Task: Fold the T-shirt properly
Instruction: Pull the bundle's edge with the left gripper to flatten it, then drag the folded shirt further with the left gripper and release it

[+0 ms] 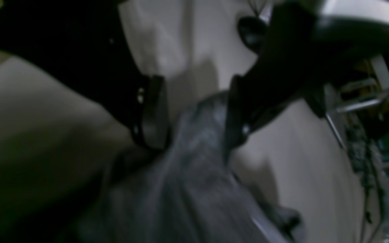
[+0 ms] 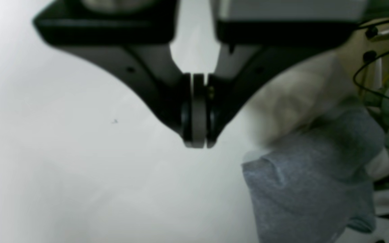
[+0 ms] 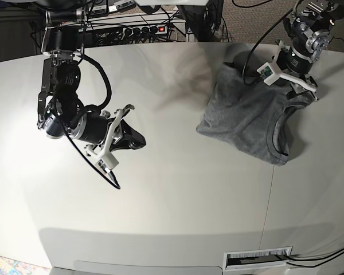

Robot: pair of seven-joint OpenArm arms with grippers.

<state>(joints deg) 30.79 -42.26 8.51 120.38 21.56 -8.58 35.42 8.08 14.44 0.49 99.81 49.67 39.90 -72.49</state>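
The heather-grey T-shirt point(image 3: 246, 120) lies bunched and partly folded at the table's far right, its neck opening toward the right edge. My left gripper point(image 3: 291, 86) hangs over the shirt's upper right corner. In the left wrist view its fingers point(image 1: 154, 111) stand well apart, and a ridge of the T-shirt point(image 1: 187, 168) rises between them, unclamped. My right gripper point(image 3: 139, 140) hovers over bare table at the left, far from the shirt. Its pads point(image 2: 198, 135) are pressed together on nothing, and the T-shirt point(image 2: 309, 182) shows blurred at the lower right.
The white table point(image 3: 178, 200) has a seam running down its right part and a vent slot point(image 3: 258, 259) at the front edge. A power strip point(image 3: 143, 28) and cables lie behind the back edge. Shelving and clutter point(image 1: 383, 135) stand beyond the table's side.
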